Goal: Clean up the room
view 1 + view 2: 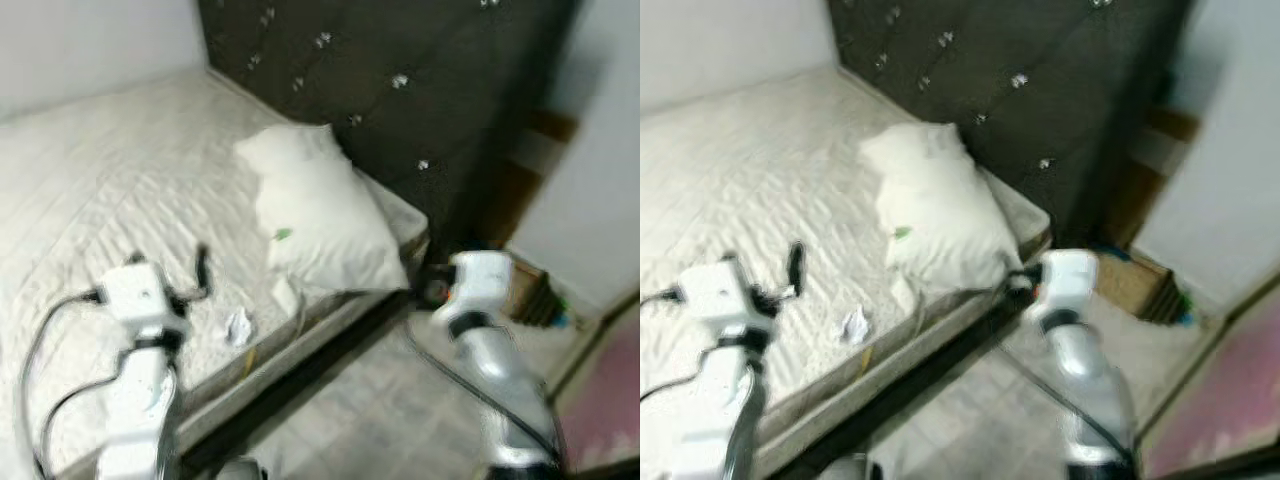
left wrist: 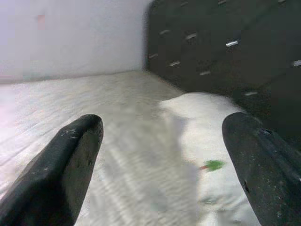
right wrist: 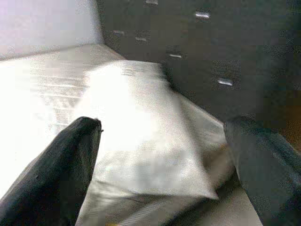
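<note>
Head views are blurred. A bed (image 1: 90, 190) with a bare, quilted off-white mattress takes up the robot's left side of the room. A dark tufted headboard (image 1: 400, 90) with shiny buttons stands at the bed's far end, against a pale wall (image 1: 90, 45).

A white pillow (image 1: 320, 210) lies at the headboard end, near the mattress edge, one corner hanging slightly over the side. A small green scrap (image 1: 283, 235) sits on the pillow. A crumpled piece of white paper (image 1: 237, 326) lies on the mattress near the bed's edge, just short of the pillow; a second small white item beside it is too blurred to identify.

The floor (image 1: 370, 410) beside the bed is grey tile. A brown box (image 1: 525, 290) stands on the floor near the headboard's corner, next to a white wall panel.

Left gripper (image 2: 162, 150): held over the mattress, fingers spread wide, holding nothing; the pillow and green scrap lie ahead of it.

Right gripper (image 3: 162, 150): at the bedside near the pillow's corner, fingers likewise wide apart and empty, pointed at the pillow and headboard.
</note>
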You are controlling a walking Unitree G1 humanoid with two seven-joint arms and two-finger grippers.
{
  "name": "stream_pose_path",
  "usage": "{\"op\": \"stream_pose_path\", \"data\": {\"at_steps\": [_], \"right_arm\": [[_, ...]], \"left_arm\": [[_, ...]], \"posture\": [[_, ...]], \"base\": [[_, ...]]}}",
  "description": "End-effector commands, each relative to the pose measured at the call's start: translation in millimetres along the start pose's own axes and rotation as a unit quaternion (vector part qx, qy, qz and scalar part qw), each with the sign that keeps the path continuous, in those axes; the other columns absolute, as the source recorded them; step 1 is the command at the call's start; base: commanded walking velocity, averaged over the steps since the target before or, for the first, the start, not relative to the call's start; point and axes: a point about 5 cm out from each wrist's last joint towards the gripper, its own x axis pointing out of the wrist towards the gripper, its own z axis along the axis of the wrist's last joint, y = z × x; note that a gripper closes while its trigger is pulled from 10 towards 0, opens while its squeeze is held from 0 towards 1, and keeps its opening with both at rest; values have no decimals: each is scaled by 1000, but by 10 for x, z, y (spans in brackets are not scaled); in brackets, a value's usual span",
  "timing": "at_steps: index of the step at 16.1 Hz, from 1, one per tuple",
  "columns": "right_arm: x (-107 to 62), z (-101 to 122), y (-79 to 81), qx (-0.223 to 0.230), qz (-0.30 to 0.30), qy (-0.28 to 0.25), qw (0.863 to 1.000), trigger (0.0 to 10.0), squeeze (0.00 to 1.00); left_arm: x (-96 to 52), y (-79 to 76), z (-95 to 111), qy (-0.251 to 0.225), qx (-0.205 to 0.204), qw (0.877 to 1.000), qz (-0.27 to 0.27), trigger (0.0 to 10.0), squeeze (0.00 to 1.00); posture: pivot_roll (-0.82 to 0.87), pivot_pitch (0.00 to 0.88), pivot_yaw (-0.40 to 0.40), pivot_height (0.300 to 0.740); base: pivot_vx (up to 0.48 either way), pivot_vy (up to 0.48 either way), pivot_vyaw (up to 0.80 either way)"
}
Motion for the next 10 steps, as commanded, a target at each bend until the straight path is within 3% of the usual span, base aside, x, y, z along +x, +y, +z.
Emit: {"op": "stream_pose_path", "data": {"at_steps": [1, 3, 7, 10], "right_arm": [[-49, -26, -130, -7, -21, 8, 1000, 10000, 0], [-49, -23, -148, -2, -22, 8, 1000, 10000, 0], [-27, -28, -151, 10, -27, 10, 1000, 10000, 0], [-33, -25, -149, 7, -24, 11, 1000, 10000, 0]], "left_arm": [[-5, -60, -6, 3, -4, 1000, -4, 10000, 0], [-17, -47, -38, 23, -15, 1000, 2, 10000, 0], [-1, -20, -50, 24, -6, 1000, 6, 10000, 0], [-15, -26, -35, 21, -27, 999, 0, 10000, 0]], "posture": [[27, 25, -38, 740], [28, 23, -36, 740], [28, 23, -36, 740], [26, 25, -35, 740]], "base": [[0, 0, 800], [0, 0, 800], [0, 0, 798], [0, 0, 777]]}}
